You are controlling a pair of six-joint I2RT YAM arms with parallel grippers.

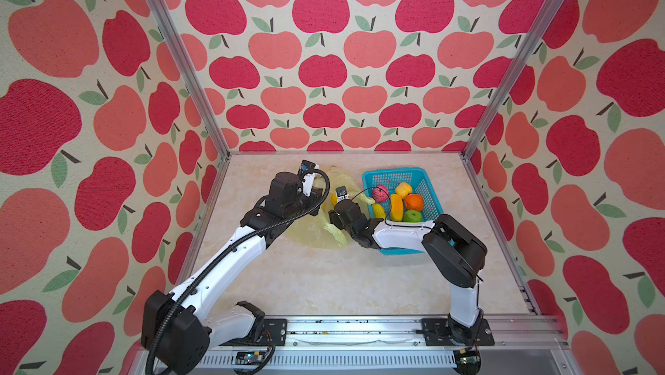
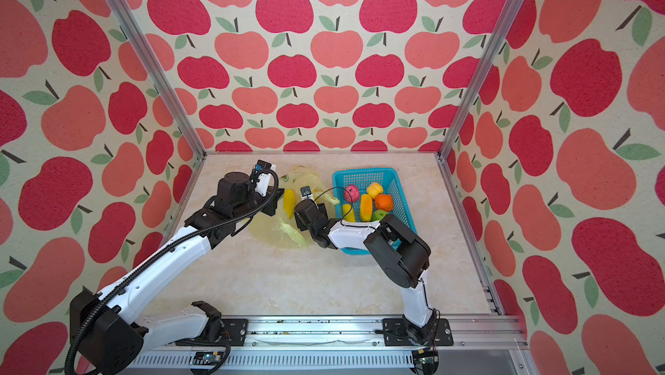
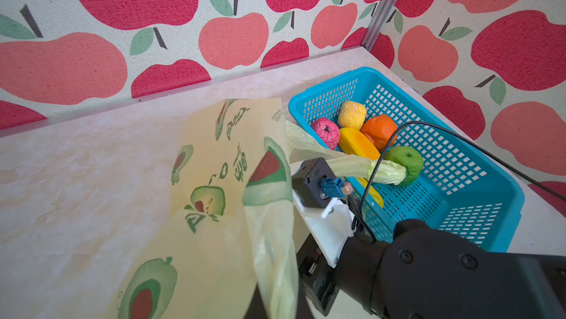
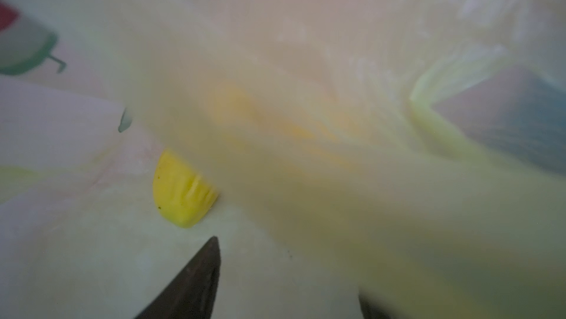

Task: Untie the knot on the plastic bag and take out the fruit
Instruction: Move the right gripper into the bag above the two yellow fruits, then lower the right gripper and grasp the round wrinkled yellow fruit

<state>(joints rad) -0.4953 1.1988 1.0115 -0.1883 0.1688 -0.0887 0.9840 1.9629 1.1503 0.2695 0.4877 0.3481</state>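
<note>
Top views: plastic bag lies on the pale marbled tabletop, just beside the turquoise basket. Apple-print walls stand on 3 sides. I see left gripper pinching bag film, and right gripper jaws spread inside the bag.

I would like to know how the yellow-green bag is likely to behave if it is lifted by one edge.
Likely floppy: the bag sags in loose folds, and its handle droops over the basket rim. Probably very light: the film is thin and see-through. The yellow fruit partly under the film may slide out.
</note>
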